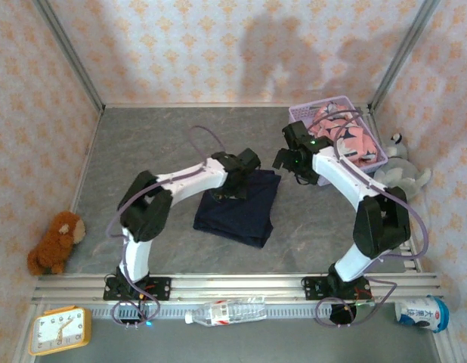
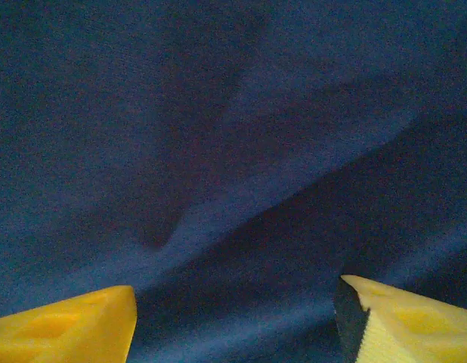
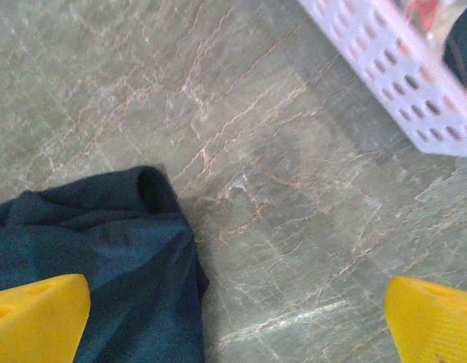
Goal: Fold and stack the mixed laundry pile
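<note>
One folded navy cloth [image 1: 239, 208] lay on the table [image 1: 143, 151] beneath the spread left claw [image 2: 237, 302], the right claw [image 3: 237, 302] spread wider beside it, near one lavender basket [image 1: 317, 103] holding one pink cloth [image 1: 354, 140], with one brown teddy [image 1: 56, 242] and one grey plush toy [image 1: 403, 175] at the edges.

- The left arm [image 1: 190, 176] and right arm [image 1: 341, 175] have glossy white shells between chunky black joint housings.
- A thin lilac cable [image 1: 206, 134] loops along each arm.
- The base plates [image 1: 137, 288] are black.
- A small green light [image 1: 312, 141] glows on the right arm's wrist.
- The left gripper [image 2: 233, 321] has yellow plastic fingers [image 2: 67, 327] with moulded recesses, one with a black inner face.
- The right gripper [image 3: 237, 321] is the same yellow.
</note>
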You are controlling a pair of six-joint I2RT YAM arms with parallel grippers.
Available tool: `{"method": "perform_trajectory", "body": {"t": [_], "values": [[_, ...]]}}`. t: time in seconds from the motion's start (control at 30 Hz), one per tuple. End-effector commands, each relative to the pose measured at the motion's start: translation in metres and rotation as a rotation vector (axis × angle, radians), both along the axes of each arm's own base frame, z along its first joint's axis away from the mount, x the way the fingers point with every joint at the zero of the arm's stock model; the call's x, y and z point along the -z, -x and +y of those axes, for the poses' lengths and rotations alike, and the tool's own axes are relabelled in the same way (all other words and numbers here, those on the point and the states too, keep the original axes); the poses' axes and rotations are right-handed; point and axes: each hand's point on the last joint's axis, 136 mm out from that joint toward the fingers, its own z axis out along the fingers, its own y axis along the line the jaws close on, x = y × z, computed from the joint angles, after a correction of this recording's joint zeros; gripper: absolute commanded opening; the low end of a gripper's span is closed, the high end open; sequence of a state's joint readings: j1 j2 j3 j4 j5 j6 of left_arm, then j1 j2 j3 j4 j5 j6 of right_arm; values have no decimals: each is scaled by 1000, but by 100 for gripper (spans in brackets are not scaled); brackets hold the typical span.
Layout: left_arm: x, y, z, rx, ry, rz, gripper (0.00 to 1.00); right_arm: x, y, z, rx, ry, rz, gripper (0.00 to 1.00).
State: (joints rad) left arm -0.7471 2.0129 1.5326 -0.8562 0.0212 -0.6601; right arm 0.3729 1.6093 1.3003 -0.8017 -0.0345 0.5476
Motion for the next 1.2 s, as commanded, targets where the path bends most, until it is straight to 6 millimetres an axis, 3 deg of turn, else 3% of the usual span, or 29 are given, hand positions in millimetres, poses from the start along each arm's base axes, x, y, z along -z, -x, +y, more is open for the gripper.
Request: {"method": "perform_trajectory", "body": {"t": [0.0, 0.17, 0.3, 0.53, 0.77, 1.0, 1.17], "values": [[13, 5, 2, 39, -72, 46, 70, -27, -1, -24, 54, 50, -52, 99], [40, 0, 27, 18, -176, 109, 71, -35, -8, -49, 123, 52, -83, 99], [51, -14, 69, -19, -228, 152, 71, -41, -23, -82, 212, 37, -108, 100], [41, -46, 166, -84, -336, 178, 71, -50, -59, -134, 332, 24, -143, 100], [21, -78, 258, -168, -427, 200, 71, -50, -99, -159, 387, 31, -155, 99], [14, -86, 360, -310, -510, 246, 70, -22, -132, -179, 496, 8, -61, 99], [11, -88, 405, -323, -583, 271, 70, 3, -132, -182, 597, 1, 21, 99]]}}
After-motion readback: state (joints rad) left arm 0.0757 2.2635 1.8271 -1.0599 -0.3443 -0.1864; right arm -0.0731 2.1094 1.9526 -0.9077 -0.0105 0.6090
